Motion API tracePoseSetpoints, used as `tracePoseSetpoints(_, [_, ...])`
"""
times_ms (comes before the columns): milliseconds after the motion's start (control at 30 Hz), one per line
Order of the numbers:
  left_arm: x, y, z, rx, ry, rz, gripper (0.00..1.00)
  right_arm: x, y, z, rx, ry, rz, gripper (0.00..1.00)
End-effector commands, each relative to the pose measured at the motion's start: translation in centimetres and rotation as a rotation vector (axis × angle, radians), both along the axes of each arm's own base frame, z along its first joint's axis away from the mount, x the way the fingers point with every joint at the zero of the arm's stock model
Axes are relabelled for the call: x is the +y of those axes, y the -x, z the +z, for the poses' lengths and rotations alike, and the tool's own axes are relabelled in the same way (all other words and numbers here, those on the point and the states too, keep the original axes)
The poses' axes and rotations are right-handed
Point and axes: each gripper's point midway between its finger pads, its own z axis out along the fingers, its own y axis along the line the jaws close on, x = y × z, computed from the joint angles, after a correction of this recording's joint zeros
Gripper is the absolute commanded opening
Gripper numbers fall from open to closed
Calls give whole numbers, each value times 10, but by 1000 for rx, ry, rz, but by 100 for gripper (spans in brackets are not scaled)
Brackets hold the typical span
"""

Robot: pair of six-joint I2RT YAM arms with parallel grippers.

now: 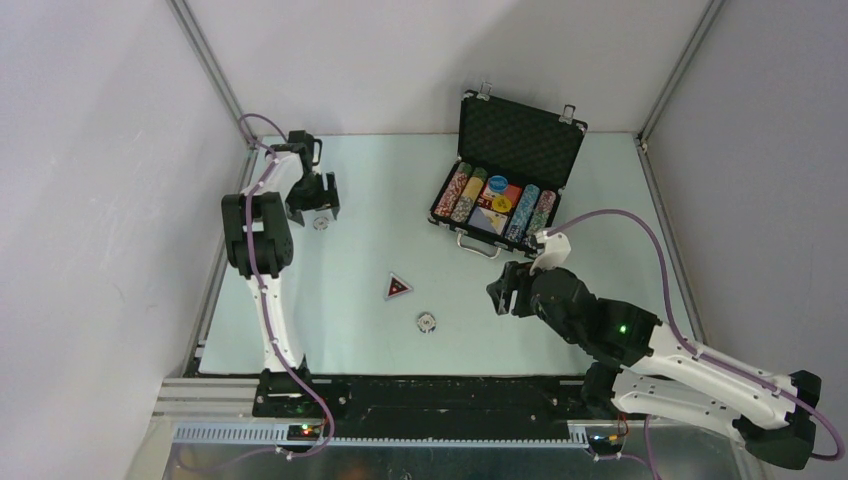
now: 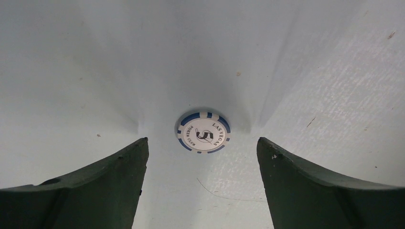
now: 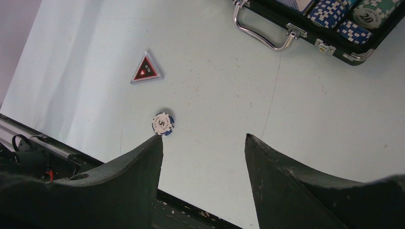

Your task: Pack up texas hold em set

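The black briefcase [image 1: 520,140] of the texas hold em set stands open at the back right, with rows of chips, a blue disc, a yellow disc and cards inside; its handle [image 3: 260,36] and chip rows show in the right wrist view. A white-and-blue poker chip [image 1: 321,223] [image 2: 204,132] lies flat by the left wall, just ahead of my open, empty left gripper [image 1: 312,205] [image 2: 203,140]. A second chip [image 1: 427,322] [image 3: 163,124] and the dark triangular piece [image 1: 398,287] [image 3: 145,69] lie mid-table. My right gripper [image 1: 505,292] [image 3: 203,138] hovers open and empty above the table, right of the second chip.
White walls with metal corner posts close in the table on three sides. A black rail [image 1: 420,395] with cable tracks runs along the near edge. The purple cable [image 1: 640,225] of the right arm loops over the table's right side.
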Motion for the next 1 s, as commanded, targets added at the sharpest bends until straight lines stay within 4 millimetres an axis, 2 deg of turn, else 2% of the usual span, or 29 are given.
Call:
tracePoseSetpoints(0, [6, -6, 9, -18, -12, -18, 88, -4, -1, 3, -7, -15, -21, 68])
tracePoseSetpoints(567, [12, -23, 8, -47, -31, 56, 88, -7, -2, 2, -6, -11, -28, 68])
tracePoseSetpoints(967, [9, -25, 6, -24, -13, 42, 86, -6, -3, -2, 1, -6, -30, 68])
